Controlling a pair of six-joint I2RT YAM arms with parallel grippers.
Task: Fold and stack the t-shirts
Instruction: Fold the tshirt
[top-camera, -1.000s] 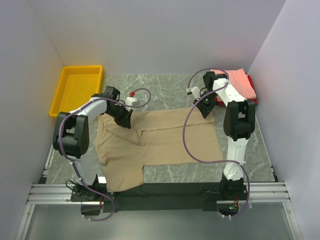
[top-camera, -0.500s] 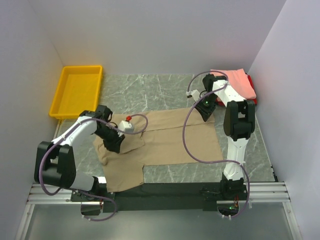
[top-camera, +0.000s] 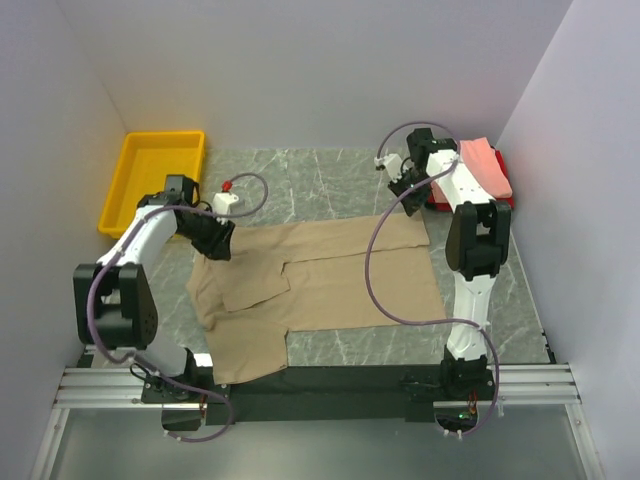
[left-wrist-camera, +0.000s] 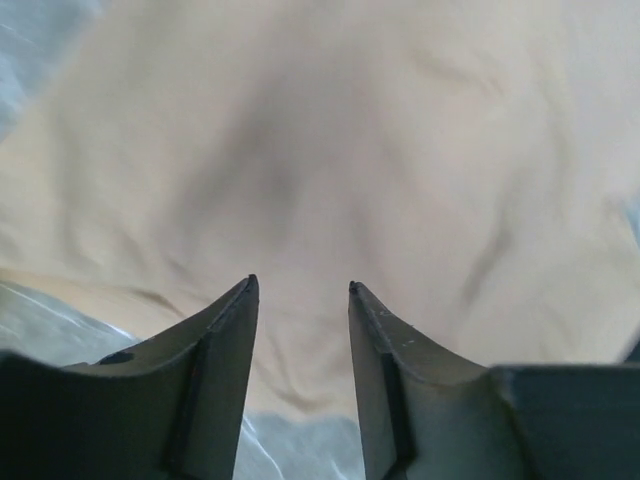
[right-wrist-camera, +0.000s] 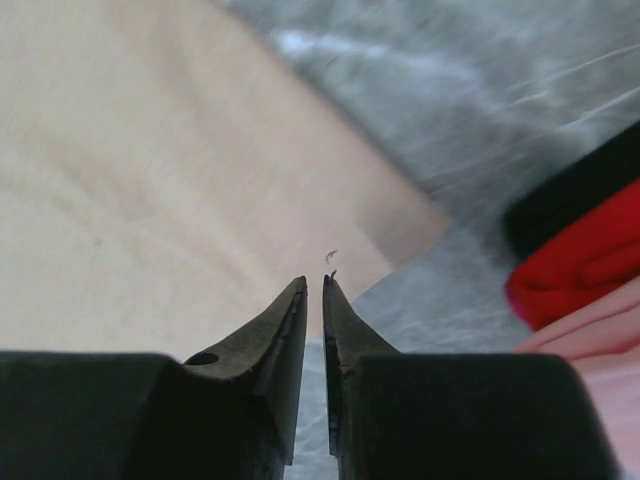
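From above, the tan t-shirt (top-camera: 320, 285) lies spread on the marble worktop (top-camera: 330, 175), with one flap folded in on its left half. Its near-left end reaches the dark strip at the worktop's near edge. The left pincer (top-camera: 213, 240) is over the shirt's far-left corner. Its dark fingers merge with the wrist here, so this view does not show how they stand. The right pincer (top-camera: 405, 187) hangs by the far-right corner, equally hard to read. At the far right lies the salmon pink t-shirt (top-camera: 487, 165), partly covered by the right arm. Only a sliver of the red t-shirt (top-camera: 508, 192) shows under it. A yellow bin (top-camera: 152, 180) stands at the far left.

The left wrist camera shows the left pincer (left-wrist-camera: 300, 290) released, its fingers (left-wrist-camera: 225, 350) clearly apart and nothing between them. Blurred tan cloth (left-wrist-camera: 350, 150) fills most of the view, with grey worktop (left-wrist-camera: 45, 320) at the lower left.

The right wrist camera shows the right pincer (right-wrist-camera: 313, 282) released but nearly closed, with only a thin slit and nothing grasped. A tiny wisp shows just off its tip, too small to identify. The tan corner (right-wrist-camera: 150, 170) ends just beyond the tips. To the right, cut off by the frame, are red cloth (right-wrist-camera: 575, 265), pink cloth (right-wrist-camera: 600, 345) and a dark band (right-wrist-camera: 570, 190) I cannot make out.
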